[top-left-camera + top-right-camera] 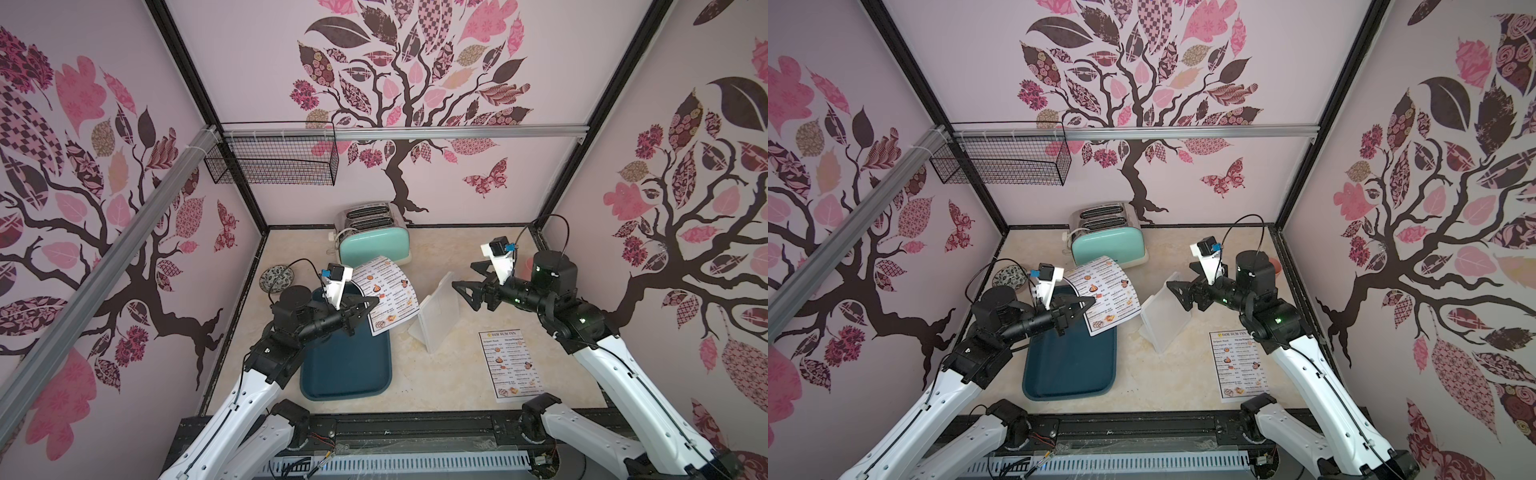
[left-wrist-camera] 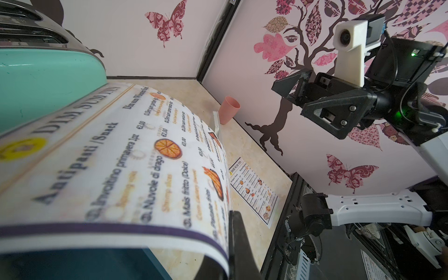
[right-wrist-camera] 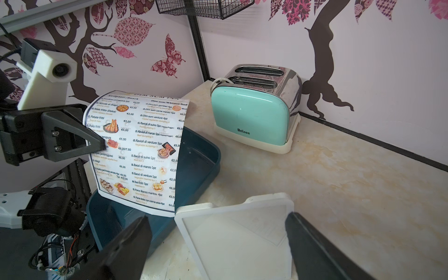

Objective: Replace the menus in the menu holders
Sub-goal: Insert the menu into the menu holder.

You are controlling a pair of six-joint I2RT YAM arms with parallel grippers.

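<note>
My left gripper (image 1: 376, 298) (image 1: 1093, 300) is shut on one side edge of a white "DIM SUM INN" menu (image 1: 386, 291) (image 2: 121, 157) (image 3: 140, 150). That sheet curls in the air over the far end of the tray. A second menu (image 1: 511, 365) (image 1: 1239, 363) (image 2: 254, 189) lies flat at the front right of the table. The white slanted menu holder (image 1: 436, 316) (image 1: 1165, 313) (image 3: 237, 232) stands mid-table with nothing in it. My right gripper (image 1: 463, 274) (image 3: 218, 217) is open in the air to the right of it.
A dark teal tray (image 1: 349, 365) lies below the left arm. A mint toaster (image 1: 374, 237) stands at the back, a patterned dish (image 1: 276, 277) at the far left, a pink cup (image 2: 229, 109) by the right wall. A wire basket (image 1: 274, 162) hangs on the back wall.
</note>
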